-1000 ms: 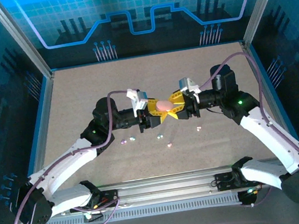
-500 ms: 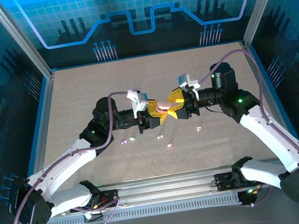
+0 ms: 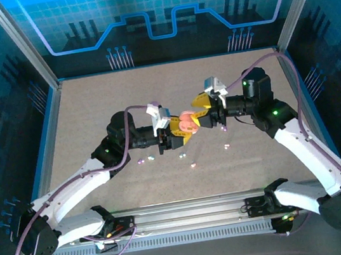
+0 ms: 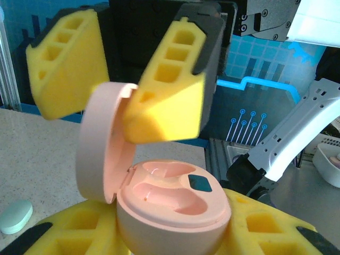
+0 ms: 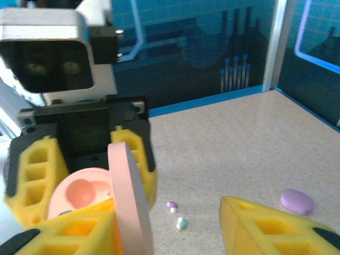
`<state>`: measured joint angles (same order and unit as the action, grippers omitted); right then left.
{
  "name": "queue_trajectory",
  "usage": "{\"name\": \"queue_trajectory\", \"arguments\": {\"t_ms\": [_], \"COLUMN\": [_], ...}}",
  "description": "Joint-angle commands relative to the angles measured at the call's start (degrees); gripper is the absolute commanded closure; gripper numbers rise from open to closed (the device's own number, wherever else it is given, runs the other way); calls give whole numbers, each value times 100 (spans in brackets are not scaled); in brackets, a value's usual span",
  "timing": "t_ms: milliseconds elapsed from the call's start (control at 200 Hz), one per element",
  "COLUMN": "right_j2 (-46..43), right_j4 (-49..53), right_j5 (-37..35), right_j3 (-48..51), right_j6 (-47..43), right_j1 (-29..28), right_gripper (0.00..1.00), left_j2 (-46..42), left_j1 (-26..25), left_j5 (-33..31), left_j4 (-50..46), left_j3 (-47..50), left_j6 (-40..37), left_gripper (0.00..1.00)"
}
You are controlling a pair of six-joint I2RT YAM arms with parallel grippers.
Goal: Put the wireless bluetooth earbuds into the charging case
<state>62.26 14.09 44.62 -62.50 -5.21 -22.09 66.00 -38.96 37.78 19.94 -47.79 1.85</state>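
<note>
Height above table (image 3: pixel 91 113) worth keeping: holding the work in the air, mid-table, not sinking toward the surface. Keeping the left gripper (image 3: pixel 179 132) clamped narrow on the lower half of the pink case (image 4: pixel 175 212), wells facing up and level. Easing the right gripper (image 3: pixel 200 109) back past upright. Doing so with it standing wide, gripping nothing, leaning one pad (image 4: pixel 170 101) against the inner face of the lid (image 4: pixel 98 149). Going slowly, so as not to be twisting the case out of the left hold or straining the hinge. Then clearing away from the lid before going down for the earbuds (image 3: pixel 193 164), lying loose on the table just below and near the case, with none in the wells yet. Probably needing a fine pinch there, being so small.

Compared with a second ago: no longer bracketing a shut case from both sides — now showing the lid swung up. Also showing the right gripper raised, tilted and spread wider, and barely shifting on the left side.
</note>
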Motion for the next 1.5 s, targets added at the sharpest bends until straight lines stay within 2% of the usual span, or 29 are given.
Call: {"name": "queue_trajectory", "arguments": {"t_ms": [0,180,335,475,570,655,715,870,946,1136,1336,1496], "right_j2": [-49,-120,-414,-680,-852,-943,-935,-683,-498,87,528,816], "right_j4": [16,98,186,655,1066,1519,1882,2356,2464,2740,2578,2149], "right_j5": [-675,21,-50,-1086,-2271,-3272,-3624,-3295,-3128,-3293,-3632,-3460], "right_j3": [-243,-302,-381,-572,-593,-485,-355,279,558,1168,1938,2216], "right_j6": [357,327,525,966,1458,2035,2518,3393,3577,4122,4416,4654], "right_j1": [11,4,4,31,81,276,551,1384,1551,1553,1530,1482], "right_gripper": [50,48,44,43,45,45,47,52,53,56,57,56], "left_j2": [-103,-113,-83,-78,-116,-166,-221,-338,-425,-541,-511,-454], "left_j1": [-32,-29,-33,-32,-30,-26,-33,-33,-40,-58,-74,-95], "left_j5": [57,-212,-430,-608,-673,-771,-863,-991,-1067,-1132,-1121,-1100], "left_j4": [344,930,1330,1609,1666,1756,1833,1941,1983,2036,2097,2109], "left_j3": [176,415,614,755,803,875,942,1014,1060,1149,1151,1136], "left_j6": [174,467,617,667,662,672,694,748,785,815,855,856], "left_gripper": [69,69,69,69,69,69,69,69,67,68,68,68]}}
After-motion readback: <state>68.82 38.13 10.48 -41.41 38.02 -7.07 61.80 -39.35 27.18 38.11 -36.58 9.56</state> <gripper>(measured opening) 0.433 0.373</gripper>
